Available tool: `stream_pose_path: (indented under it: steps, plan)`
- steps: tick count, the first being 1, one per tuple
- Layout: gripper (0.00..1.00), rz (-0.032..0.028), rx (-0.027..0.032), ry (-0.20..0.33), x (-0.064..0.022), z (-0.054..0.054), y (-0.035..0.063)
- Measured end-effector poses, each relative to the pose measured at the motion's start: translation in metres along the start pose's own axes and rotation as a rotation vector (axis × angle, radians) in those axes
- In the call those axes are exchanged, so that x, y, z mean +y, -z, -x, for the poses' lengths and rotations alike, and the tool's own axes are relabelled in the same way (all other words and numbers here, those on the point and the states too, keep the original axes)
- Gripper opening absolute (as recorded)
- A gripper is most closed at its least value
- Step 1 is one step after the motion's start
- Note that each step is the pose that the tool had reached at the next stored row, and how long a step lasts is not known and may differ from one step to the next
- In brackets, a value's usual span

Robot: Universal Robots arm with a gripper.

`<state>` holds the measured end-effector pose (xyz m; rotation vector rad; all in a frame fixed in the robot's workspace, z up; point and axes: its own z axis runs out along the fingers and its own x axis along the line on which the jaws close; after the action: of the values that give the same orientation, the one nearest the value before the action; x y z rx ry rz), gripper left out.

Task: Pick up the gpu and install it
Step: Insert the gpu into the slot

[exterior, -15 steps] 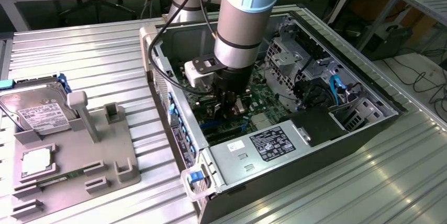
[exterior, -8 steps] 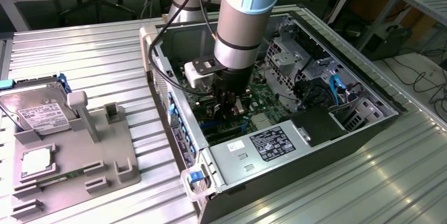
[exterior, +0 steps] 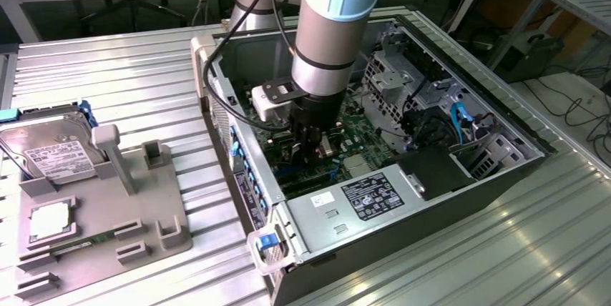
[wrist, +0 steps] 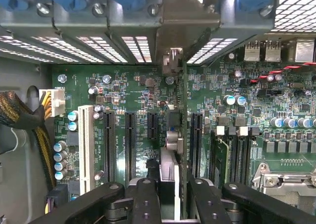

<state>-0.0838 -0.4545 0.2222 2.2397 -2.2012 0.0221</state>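
— Inside the open computer case (exterior: 434, 99), what is going on?

— The robot arm (exterior: 330, 27) reaches down into it. Its gripper (exterior: 318, 150) is low over the green motherboard (exterior: 368, 138).

— What is the gripper doing?

— It is pinching the gpu (wrist: 183, 135). In the wrist view you see the card from its thin edge, standing straight up between the black fingers (wrist: 145, 199). The fingers press on it from both sides.

— Where is the gpu on the board?

— It stands in the row of long black slots (wrist: 130, 140), between two of them. Its far end reaches the metal back wall (wrist: 163, 21) of the case, where the slot covers are. I cannot tell if it is pushed all the way down.

— What else is there?

— Outside the case, on the exterior view's left, a gray tray (exterior: 143, 213) lies on the metal table (exterior: 143, 77). A silver hard drive (exterior: 53, 149) with a white label rests there. A small square silver chip (exterior: 50, 221) sits nearer the tray's front.
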Motion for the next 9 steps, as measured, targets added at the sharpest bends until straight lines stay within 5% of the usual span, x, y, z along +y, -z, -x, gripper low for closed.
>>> stream_pose_path:
  steps: [9]
  plan:
    - [0.28,0.0009,-0.0082,0.000,0.0002,-0.0005,0.0006]
